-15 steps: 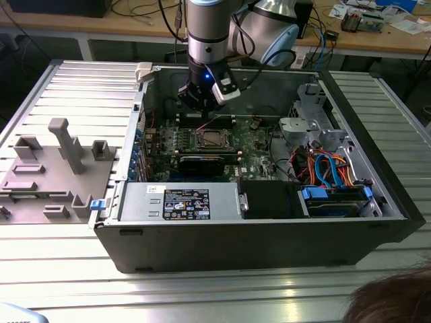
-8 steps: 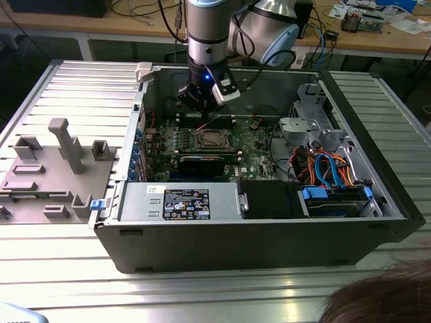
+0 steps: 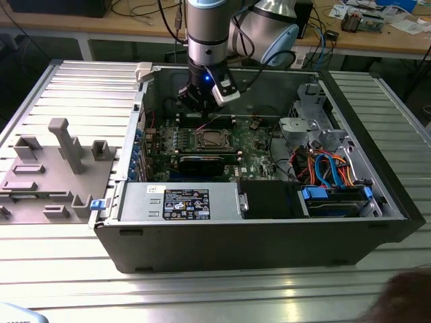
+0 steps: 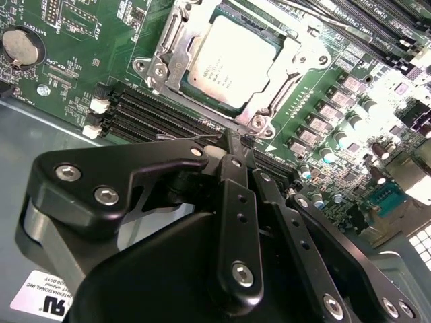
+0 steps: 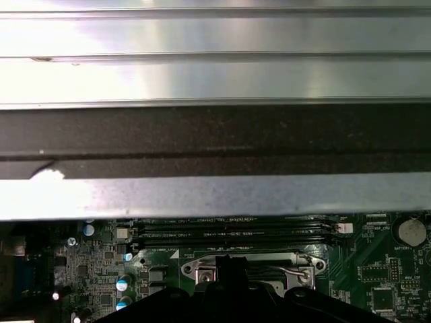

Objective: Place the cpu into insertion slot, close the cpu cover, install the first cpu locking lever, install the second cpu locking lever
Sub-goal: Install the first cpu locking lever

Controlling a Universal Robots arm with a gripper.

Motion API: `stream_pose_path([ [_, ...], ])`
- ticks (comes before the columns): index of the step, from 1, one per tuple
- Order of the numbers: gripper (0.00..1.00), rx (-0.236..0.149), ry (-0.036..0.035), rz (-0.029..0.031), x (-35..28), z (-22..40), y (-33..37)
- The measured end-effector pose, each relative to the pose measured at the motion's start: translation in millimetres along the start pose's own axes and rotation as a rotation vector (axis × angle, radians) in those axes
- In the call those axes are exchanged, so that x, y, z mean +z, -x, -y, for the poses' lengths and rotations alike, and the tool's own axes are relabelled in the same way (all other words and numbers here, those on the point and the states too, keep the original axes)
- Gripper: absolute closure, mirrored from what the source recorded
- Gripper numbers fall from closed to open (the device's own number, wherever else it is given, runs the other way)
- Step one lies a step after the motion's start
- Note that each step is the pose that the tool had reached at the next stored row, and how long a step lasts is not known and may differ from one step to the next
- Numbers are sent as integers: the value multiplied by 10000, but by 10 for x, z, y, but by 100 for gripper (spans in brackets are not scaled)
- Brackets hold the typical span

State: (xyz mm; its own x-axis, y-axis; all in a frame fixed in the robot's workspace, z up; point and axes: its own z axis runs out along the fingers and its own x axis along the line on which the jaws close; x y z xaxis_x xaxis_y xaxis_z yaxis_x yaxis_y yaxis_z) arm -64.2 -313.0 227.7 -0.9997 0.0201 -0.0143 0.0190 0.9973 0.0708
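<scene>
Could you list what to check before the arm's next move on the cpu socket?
1. cpu seated in the slot: ok, it lies flat inside the rim.
2. cover closed over the cpu: ok, its frame lies around the chip's top.
3. gripper at the slot's edge: ok, the tips are shut right beside the cover's corner.
4. Anything held between the tips: cannot tell, they hide that spot.
5. lever latched down: cannot tell, only a short piece of the wire shows in the first wrist view.
</scene>
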Motion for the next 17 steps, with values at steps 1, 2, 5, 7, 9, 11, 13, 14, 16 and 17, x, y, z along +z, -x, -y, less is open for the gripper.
stream_pose_path([
  [1,89,-2,-1,-1,3,0,2],
  [2,89,-4,0,0,6,0,3],
  [5,89,-8,0,-1,17,0,3],
  [7,89,-11,1,0,28,0,6],
  [9,89,-13,-1,-1,35,0,8],
  [11,89,-59,1,-4,49,-11,10],
  [13,89,-280,4,-19,58,-31,9],
  [14,89,-350,4,-25,63,-47,7],
  [16,89,-357,5,-25,71,-60,7],
  [17,89,-358,6,-24,76,-62,7],
])
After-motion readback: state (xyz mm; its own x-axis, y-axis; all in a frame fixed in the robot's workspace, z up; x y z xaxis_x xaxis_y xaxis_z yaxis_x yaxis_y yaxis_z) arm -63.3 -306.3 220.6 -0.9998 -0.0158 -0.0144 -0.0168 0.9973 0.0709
